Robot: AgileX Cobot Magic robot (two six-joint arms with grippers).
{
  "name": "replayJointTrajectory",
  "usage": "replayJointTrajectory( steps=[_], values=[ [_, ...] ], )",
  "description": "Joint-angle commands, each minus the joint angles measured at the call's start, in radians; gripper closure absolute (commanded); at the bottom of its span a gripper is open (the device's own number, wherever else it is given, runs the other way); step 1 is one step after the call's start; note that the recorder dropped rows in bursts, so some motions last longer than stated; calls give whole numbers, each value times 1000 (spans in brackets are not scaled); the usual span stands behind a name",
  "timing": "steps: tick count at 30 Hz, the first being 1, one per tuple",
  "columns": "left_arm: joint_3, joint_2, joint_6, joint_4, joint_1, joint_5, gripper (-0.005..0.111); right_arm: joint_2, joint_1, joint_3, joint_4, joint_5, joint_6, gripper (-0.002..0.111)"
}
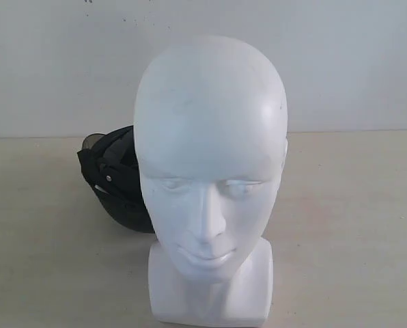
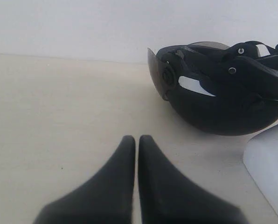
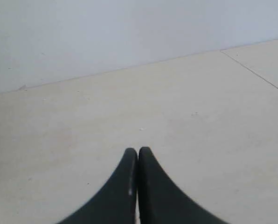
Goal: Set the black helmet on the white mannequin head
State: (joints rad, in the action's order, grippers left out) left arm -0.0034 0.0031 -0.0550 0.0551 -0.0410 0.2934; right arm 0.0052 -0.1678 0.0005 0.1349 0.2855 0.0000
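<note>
The black helmet (image 2: 223,102) lies inverted on the table (image 1: 354,225), shell down and lining and straps up. In the exterior view it sits behind the white mannequin head (image 1: 210,171), to its left.

Handling, judged:
- The shell is rigid and smooth, likely to slip under a pinch.
- The rim edge or straps give the better purchase.
- The visor (image 2: 153,65) looks thin and is best avoided.

The left gripper (image 2: 133,138) is near the helmet, jaws pressed together and holding nothing. The right gripper (image 3: 134,150) is likewise closed and empty over bare table.
</note>
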Motion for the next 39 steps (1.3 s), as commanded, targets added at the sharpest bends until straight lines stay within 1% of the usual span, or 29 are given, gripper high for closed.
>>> replayJointTrajectory(
  steps=[1,16,19,22,36,37,39],
  values=[
    [3,-3,3,8,1,0,102,-5,-1,0,-6,-4,0,108],
    [3,-3,3,8,1,0,102,-5,-1,0,-6,-4,0,108],
    [3,-3,3,8,25,0,102,-5,-1,0,-6,-4,0,108],
    [3,-3,3,8,33,0,102,-5,-1,0,-6,-4,0,108],
    [3,-3,3,8,33,-2,102,-5,-1,0,-6,-4,0,108],
    [3,-3,-1,32,33,2,102,-5,-1,0,-6,-4,0,108],
    [-80,-3,-12,68,33,5,102,-5,-1,0,-6,-4,0,108]
  ],
)
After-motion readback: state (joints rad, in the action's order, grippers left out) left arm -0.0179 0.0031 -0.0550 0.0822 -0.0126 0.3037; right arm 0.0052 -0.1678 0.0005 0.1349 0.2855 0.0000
